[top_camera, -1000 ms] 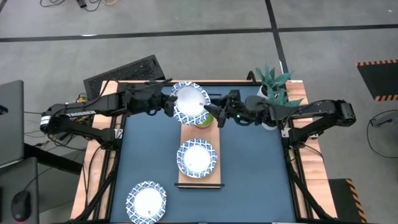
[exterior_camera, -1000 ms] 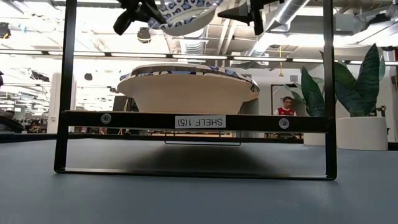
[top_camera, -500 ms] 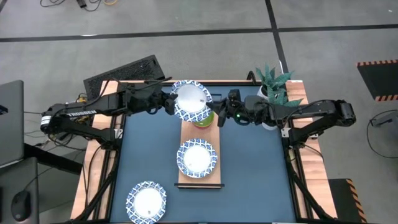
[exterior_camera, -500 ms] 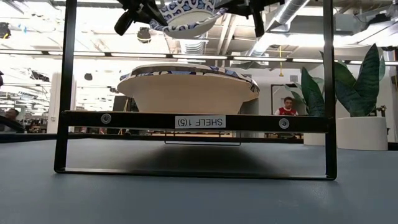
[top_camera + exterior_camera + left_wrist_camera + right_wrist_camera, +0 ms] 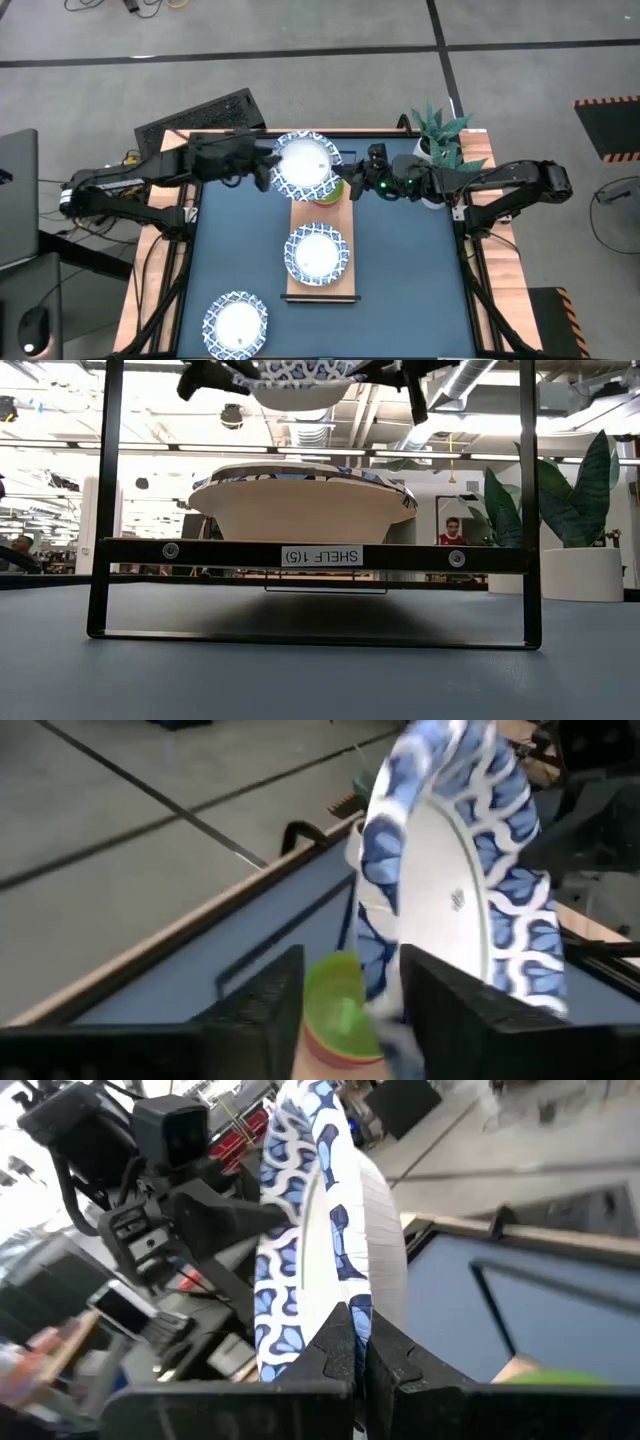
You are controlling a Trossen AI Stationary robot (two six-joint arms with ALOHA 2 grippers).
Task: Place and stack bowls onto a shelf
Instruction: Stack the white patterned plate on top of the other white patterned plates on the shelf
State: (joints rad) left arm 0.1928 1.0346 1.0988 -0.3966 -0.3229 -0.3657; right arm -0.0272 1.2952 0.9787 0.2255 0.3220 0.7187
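Only one claw holds the dish: your right claw (image 5: 348,186) pinches the rim of the patterned dish (image 5: 305,166), its fingers (image 5: 340,1350) closed together on the blue-and-white edge, while your left claw (image 5: 268,170) opens to release the opposite rim, fingers (image 5: 262,1010) either side of it. The dish hangs between the two claws, above the far end of the wooden shelf (image 5: 345,285), and directly beneath it sits the green bowl (image 5: 330,193) atop what looks like a small stack. To do this step well, keep the dish level, bring the right claw down alone at a steady pace so it does not twist, and center it over the dish mid-shelf before letting go; release it only once the dish is bearing weight, I judge, or it may slide off the glossy plastic. Nearer you, a second dish (image 5: 317,253) rests mid-shelf, and a third (image 5: 236,323) lies on the desk (image 5: 410,270). On the shelf's front bar, a label (image 5: 321,556) reads "SHELF 1(5)", upside down.
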